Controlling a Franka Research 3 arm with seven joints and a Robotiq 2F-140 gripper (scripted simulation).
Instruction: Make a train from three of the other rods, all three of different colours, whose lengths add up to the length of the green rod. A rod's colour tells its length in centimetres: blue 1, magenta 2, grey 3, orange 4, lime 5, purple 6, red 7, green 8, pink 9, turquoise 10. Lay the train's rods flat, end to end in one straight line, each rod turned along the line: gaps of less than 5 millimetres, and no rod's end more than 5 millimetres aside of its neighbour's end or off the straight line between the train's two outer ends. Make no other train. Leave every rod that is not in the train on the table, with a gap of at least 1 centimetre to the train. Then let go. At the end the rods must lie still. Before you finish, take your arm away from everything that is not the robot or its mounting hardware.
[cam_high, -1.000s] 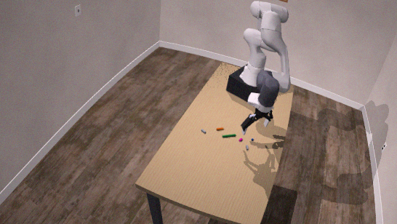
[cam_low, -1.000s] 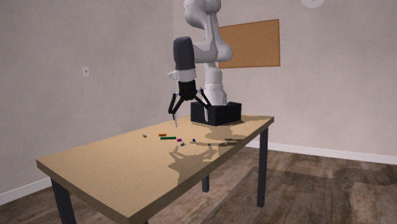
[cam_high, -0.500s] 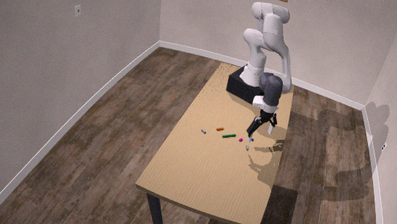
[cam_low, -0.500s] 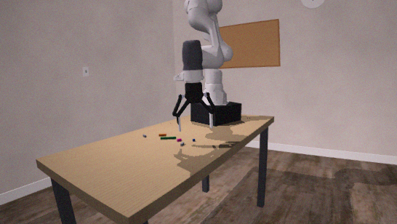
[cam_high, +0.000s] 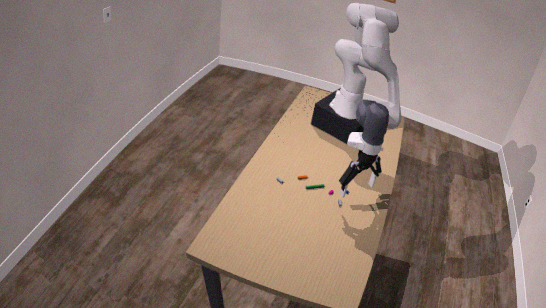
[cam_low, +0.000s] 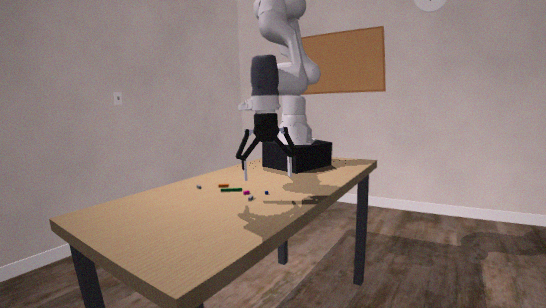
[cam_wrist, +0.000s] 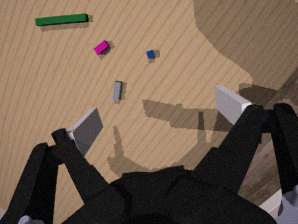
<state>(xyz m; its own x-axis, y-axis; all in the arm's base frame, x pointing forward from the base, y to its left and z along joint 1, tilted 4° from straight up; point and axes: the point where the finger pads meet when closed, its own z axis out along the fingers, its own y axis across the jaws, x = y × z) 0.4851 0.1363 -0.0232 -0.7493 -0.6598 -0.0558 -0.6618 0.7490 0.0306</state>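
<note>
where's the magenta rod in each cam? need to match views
Top: magenta rod right of the green rod, just left of the gripper.
Exterior: magenta rod right of the green rod's end, below the open gripper.
Wrist: magenta rod upper centre-left, below and right of the green rod.
Shared landmark: the green rod, the longest one, next to it in all three.
</note>
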